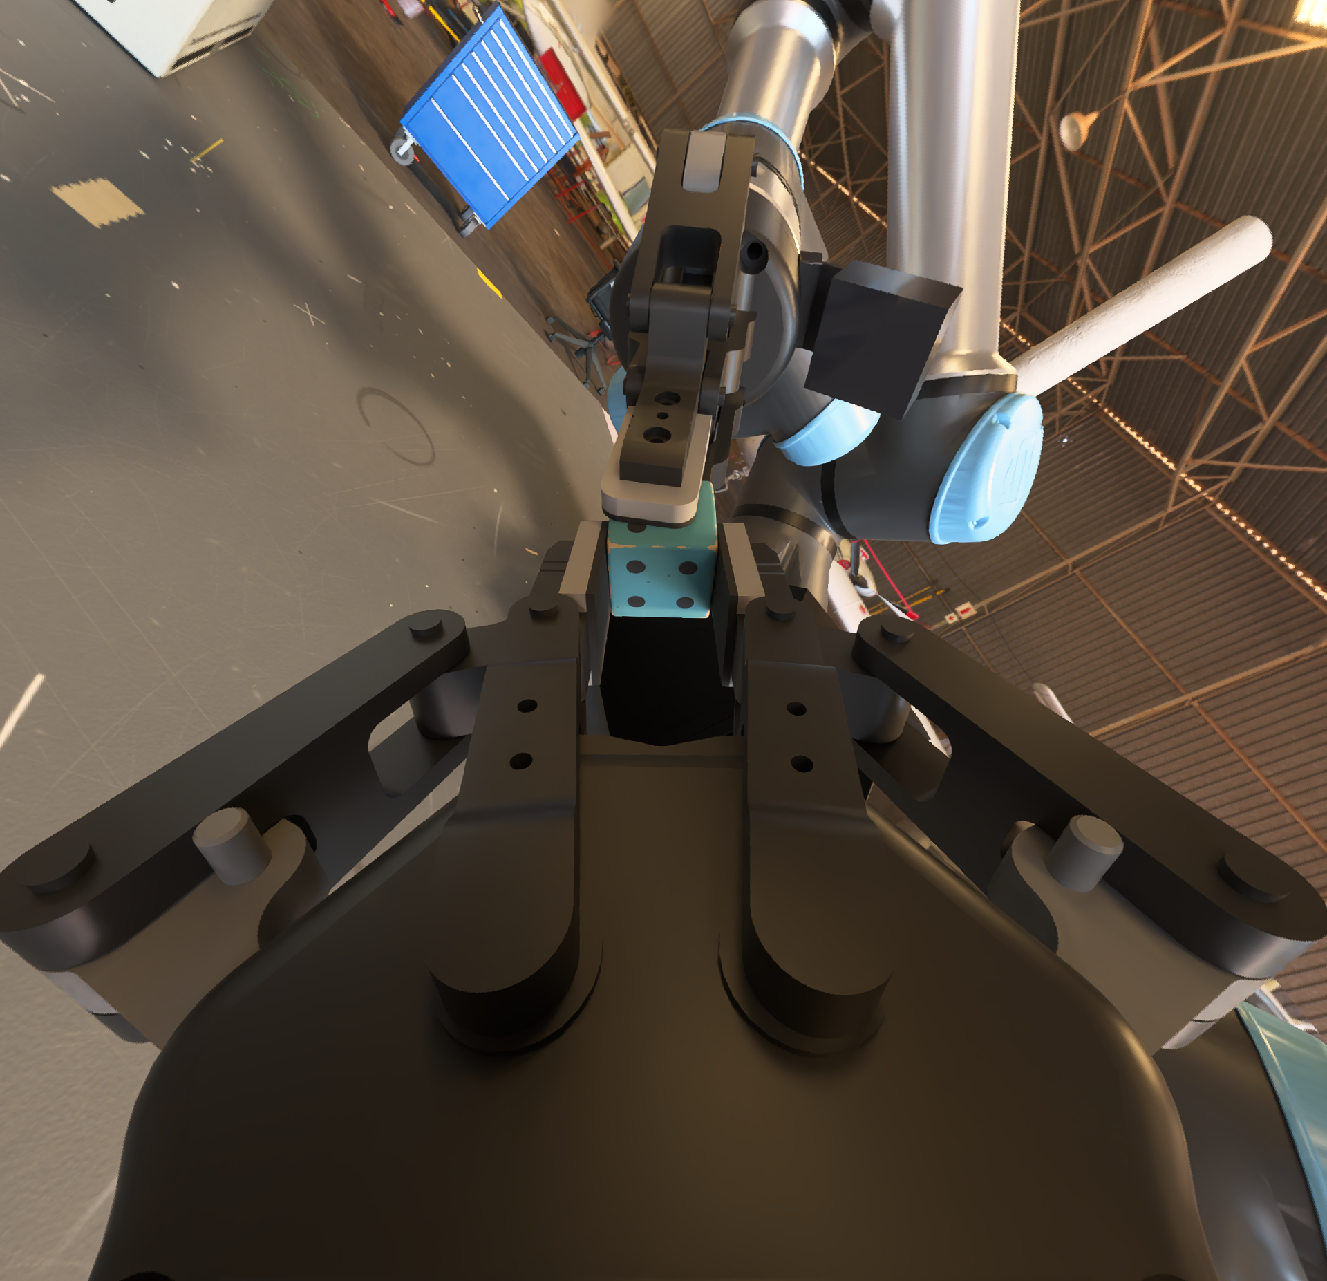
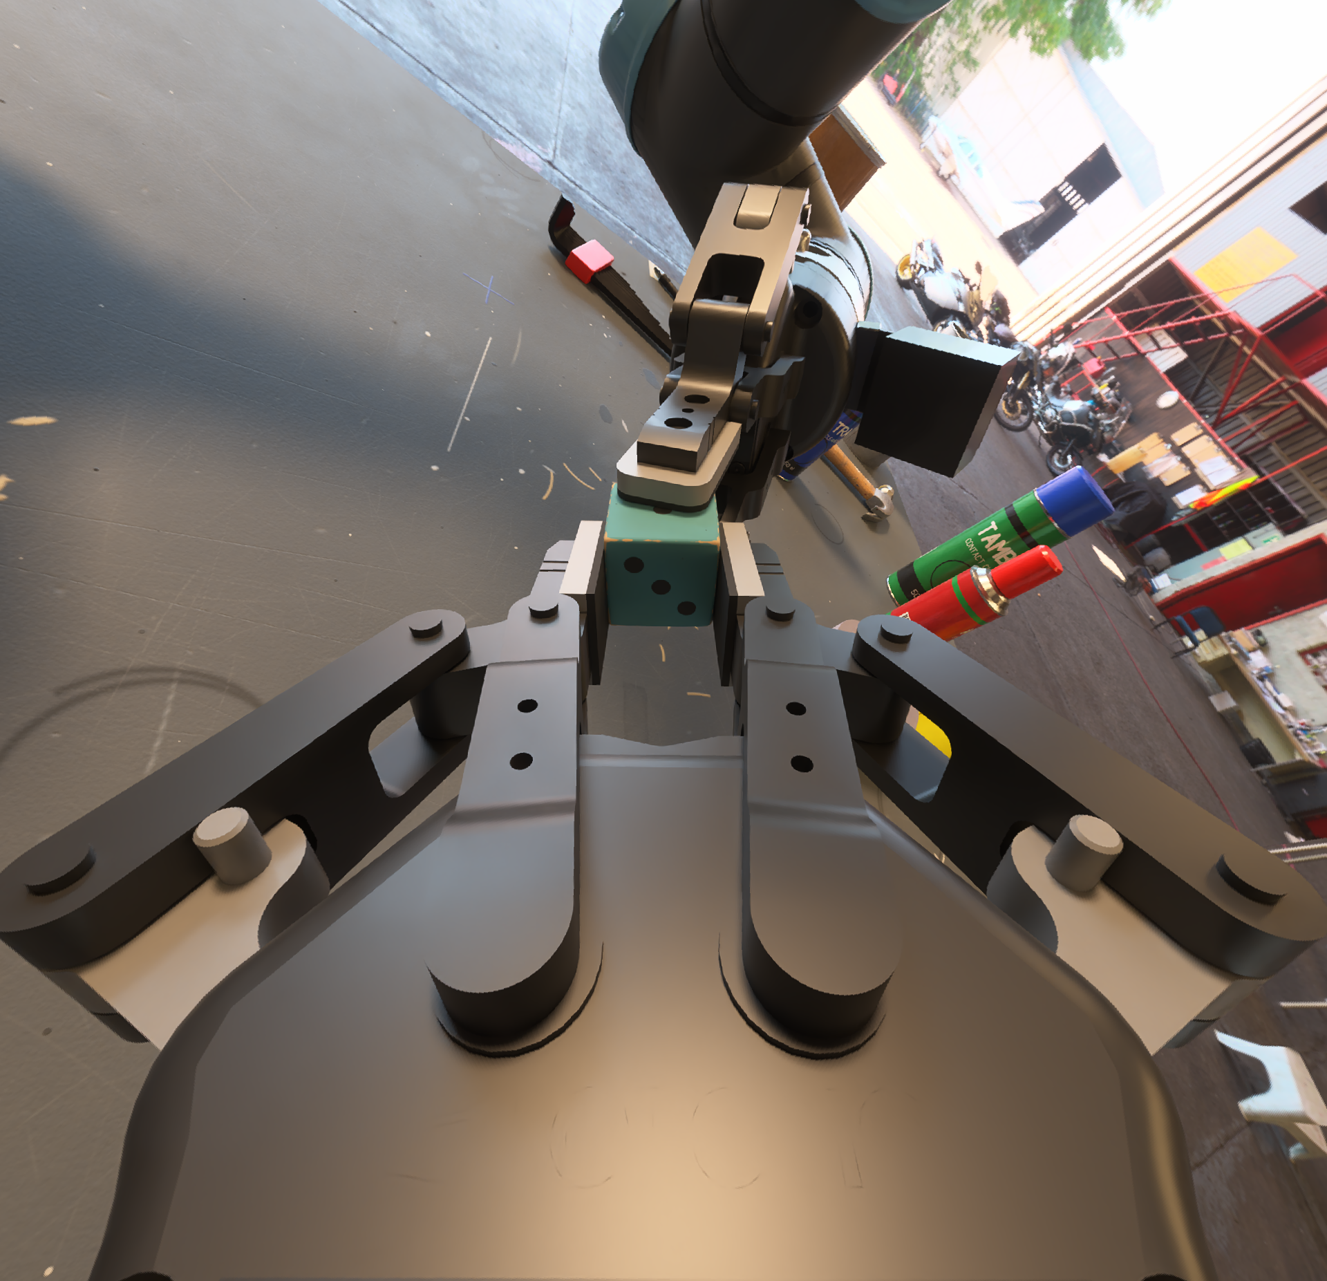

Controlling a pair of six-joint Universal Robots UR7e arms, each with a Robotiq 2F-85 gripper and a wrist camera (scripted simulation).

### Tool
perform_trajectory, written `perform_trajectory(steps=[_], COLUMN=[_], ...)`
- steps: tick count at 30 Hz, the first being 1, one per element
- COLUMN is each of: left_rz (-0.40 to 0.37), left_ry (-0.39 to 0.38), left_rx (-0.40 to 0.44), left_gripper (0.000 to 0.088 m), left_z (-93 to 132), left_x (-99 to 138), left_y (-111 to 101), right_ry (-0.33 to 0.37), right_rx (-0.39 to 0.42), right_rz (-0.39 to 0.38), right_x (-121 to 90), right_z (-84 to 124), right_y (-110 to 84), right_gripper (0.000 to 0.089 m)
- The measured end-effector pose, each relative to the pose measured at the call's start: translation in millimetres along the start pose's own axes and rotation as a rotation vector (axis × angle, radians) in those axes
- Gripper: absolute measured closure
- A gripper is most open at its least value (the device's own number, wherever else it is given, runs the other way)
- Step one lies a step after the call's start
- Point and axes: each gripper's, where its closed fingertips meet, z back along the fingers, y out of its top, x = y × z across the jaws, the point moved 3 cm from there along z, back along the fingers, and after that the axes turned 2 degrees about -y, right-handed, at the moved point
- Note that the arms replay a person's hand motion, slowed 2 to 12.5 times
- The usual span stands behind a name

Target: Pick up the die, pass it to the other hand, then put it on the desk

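A teal die with black pips [image 1: 660, 578] is held in the air between both grippers, above the dark grey desk [image 1: 215, 399]. My left gripper [image 1: 660, 553] is shut on the die, with a pad on each side. A finger [image 1: 650, 481] of the right gripper presses on the die's upper face; its other finger is hidden behind the die. In the right wrist view my right gripper [image 2: 660, 553] is shut on the die [image 2: 660, 586], and a finger [image 2: 675, 467] of the left gripper lies on its upper face.
A green spray can [image 2: 1005, 528] and a red one [image 2: 980, 589] stand on the desk [image 2: 215, 399] to the right, with a hammer [image 2: 858, 489] behind them. A black bar with a red block [image 2: 589, 259] lies farther off. A blue tool cart [image 1: 488, 115] stands beyond the desk.
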Motion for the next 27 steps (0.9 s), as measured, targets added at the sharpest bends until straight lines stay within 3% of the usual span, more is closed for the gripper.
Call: perform_trajectory(steps=[5, 9, 16, 27], left_rz=[-0.003, -0.008, -0.030, -0.068], left_ry=[-0.014, -0.014, 0.013, 0.060], left_rx=[0.018, 0.036, 0.073, 0.128], left_gripper=[0.0627, 0.0404, 0.0283, 0.0265], left_z=[0.1, 2.4, 8.7, 21.2], left_x=[2.0, 3.6, 5.4, 9.9], left_y=[1.1, 2.1, 4.6, 6.6], right_ry=[-0.003, -0.018, -0.040, -0.066], right_rx=[-0.008, -0.030, -0.073, -0.193], right_rz=[0.005, 0.018, 0.032, 0.036], right_x=[1.7, 6.9, 15.5, 34.6], right_z=[2.5, 7.8, 20.1, 50.9], right_y=[1.4, -1.6, -6.2, -22.6], right_gripper=[0.0643, 0.0643, 0.0643, 0.0643])
